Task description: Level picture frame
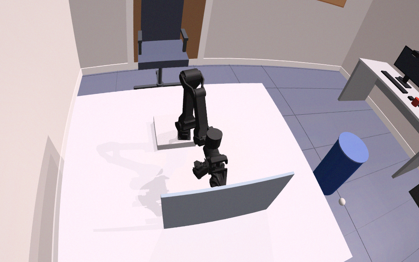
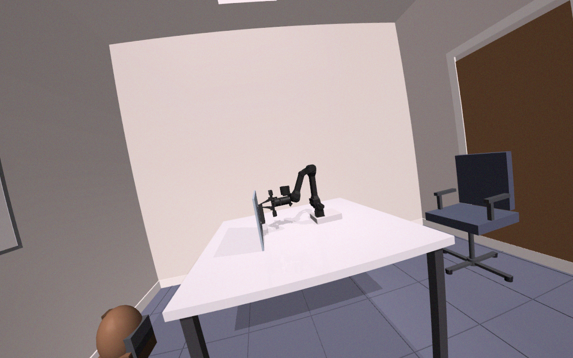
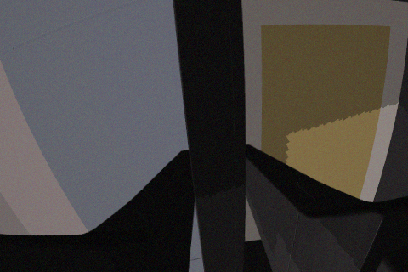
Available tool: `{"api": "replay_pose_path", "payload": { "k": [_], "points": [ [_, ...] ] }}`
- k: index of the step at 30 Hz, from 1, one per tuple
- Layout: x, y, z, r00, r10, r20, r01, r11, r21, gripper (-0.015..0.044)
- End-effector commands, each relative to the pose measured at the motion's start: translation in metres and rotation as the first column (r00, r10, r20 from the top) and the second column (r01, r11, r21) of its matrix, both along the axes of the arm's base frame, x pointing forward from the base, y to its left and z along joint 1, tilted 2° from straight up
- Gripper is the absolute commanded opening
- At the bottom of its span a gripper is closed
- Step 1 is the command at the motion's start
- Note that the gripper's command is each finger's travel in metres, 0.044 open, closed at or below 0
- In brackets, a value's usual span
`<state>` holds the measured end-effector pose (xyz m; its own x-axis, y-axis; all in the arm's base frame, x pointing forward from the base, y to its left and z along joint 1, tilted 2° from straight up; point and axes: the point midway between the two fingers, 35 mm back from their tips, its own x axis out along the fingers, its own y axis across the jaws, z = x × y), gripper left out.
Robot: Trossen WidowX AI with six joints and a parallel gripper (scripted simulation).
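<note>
The picture frame (image 2: 262,215) (image 3: 212,59) is dark, with a white mat and a yellow picture. It hangs at the front of a pale blue upright panel (image 1: 217,206) (image 2: 256,218) (image 3: 106,72); the top camera sees only the panel's back. My gripper (image 3: 216,158) (image 2: 260,206) is shut on the frame's upper bar, one finger on each side of it, as the wrist view shows. In the top view the fingertips are hidden behind the panel's top edge. The screw and the notched strip are hidden. I cannot tell the frame's tilt while it is held.
The panel stands on the white table (image 1: 107,202) (image 2: 346,249), facing the arm's base block (image 1: 168,143) (image 2: 328,217). A blue chair (image 1: 162,52) (image 2: 471,213) is beyond the table. A blue cylinder (image 1: 341,166) stands on the floor beside the table. Shadows cross the table.
</note>
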<state>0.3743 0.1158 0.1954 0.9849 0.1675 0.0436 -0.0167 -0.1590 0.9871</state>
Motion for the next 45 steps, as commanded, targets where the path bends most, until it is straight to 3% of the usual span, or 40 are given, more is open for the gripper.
{"api": "replay_pose_path", "payload": {
  "k": [1, 45],
  "points": [
    [-0.0001, -0.0005, 0.0034, 1.0, 0.001, 0.005, -0.001, 1.0, 0.003, 0.0],
    [-0.0002, -0.0016, 0.0101, 1.0, 0.001, 0.006, -0.001, 1.0, 0.003, 0.0]
  ]
}}
